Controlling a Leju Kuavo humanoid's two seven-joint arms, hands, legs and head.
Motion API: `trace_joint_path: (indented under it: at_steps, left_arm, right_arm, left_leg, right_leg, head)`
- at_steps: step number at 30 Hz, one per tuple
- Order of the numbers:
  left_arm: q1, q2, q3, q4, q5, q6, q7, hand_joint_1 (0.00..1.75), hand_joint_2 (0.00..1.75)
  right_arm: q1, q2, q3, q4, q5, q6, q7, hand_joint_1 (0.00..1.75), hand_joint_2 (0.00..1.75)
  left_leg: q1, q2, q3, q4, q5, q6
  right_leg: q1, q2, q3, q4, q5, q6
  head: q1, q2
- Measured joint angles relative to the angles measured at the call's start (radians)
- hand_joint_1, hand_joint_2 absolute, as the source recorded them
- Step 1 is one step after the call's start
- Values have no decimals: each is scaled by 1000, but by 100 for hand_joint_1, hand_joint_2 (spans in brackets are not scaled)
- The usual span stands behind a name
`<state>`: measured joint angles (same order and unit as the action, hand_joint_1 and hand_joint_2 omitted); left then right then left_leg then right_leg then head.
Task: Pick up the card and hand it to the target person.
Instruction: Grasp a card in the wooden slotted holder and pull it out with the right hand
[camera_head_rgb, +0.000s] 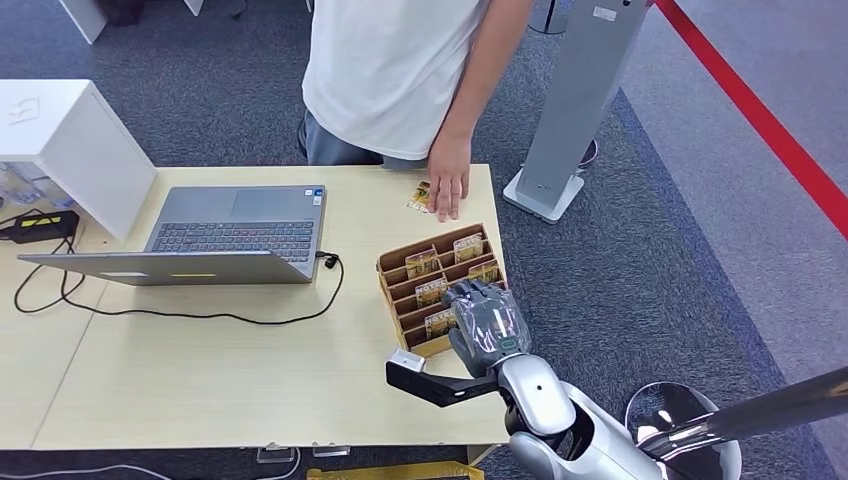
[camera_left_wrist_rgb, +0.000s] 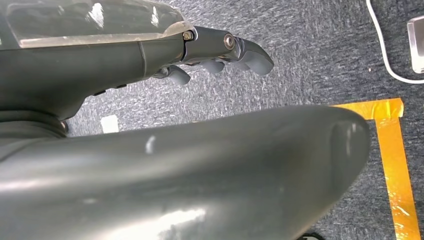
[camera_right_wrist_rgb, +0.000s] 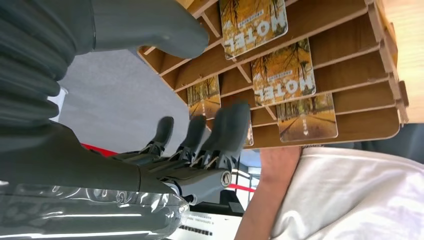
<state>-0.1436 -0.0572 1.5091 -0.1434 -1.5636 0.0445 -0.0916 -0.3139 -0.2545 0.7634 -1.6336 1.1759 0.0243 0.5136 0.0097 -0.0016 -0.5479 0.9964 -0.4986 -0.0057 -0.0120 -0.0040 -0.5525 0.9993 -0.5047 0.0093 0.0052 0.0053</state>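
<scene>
Pale wood formed the top of the bench. At its far left stood a white box, with a black power adapter lying beside it. Next came an open grey laptop, its black cable looping across the wood in front of it. Right of the laptop sat a tiered wooden card rack with cards standing in its slots. In the right wrist view the nearest of these, a hotel card printed with an autumn road, stood upright in the rack, with others like it in the rows around it. The right hand hovered over the rack's near right part, fingers stretched out and apart just beside the cards, grasping nothing; whether they touched a card could not be told. Beyond the rack, a person in a white shirt stood at the bench's far edge, one hand laid flat on the wood partly over a loose card. Further right a grey stand rose from the carpet, and a red barrier belt stretched above the floor. The left hand hung above grey carpet near a strip of yellow tape, its fingers slack, apart and holding nothing.
</scene>
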Motion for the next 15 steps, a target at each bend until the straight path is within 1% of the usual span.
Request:
trace_joint_path:
  at_steps: [3,8,10,13,15]
  left_arm:
    - [0,0,0,0,0,-2,-3,0,0]
    - [0,0,1,0,0,-6,-17,0,0]
    - [0,0,1,0,0,-9,-19,0,0]
    - [0,0,1,0,0,-12,-21,0,0]
    - [0,0,1,0,0,-12,-23,0,0]
  right_arm:
    - [-2,1,7,13,2,3,4,57,175]
    - [-3,1,12,27,7,6,10,59,175]
    - [-3,1,12,30,7,6,11,62,175]
    - [-3,1,12,33,8,6,15,71,175]
    - [-3,1,12,35,8,6,16,73,175]
  left_leg:
    - [0,0,0,0,0,0]
    - [0,0,0,0,0,0]
    - [0,0,0,0,0,0]
    - [0,0,0,0,0,0]
    - [0,0,0,0,0,0]
  right_leg:
    - [0,0,0,0,0,0]
    - [0,0,0,0,0,0]
    - [0,0,0,0,0,0]
    - [0,0,0,0,0,0]
    - [0,0,0,0,0,0]
  head:
    - [0,0]
    - [0,0]
    - [0,0]
    - [0,0]
    - [0,0]
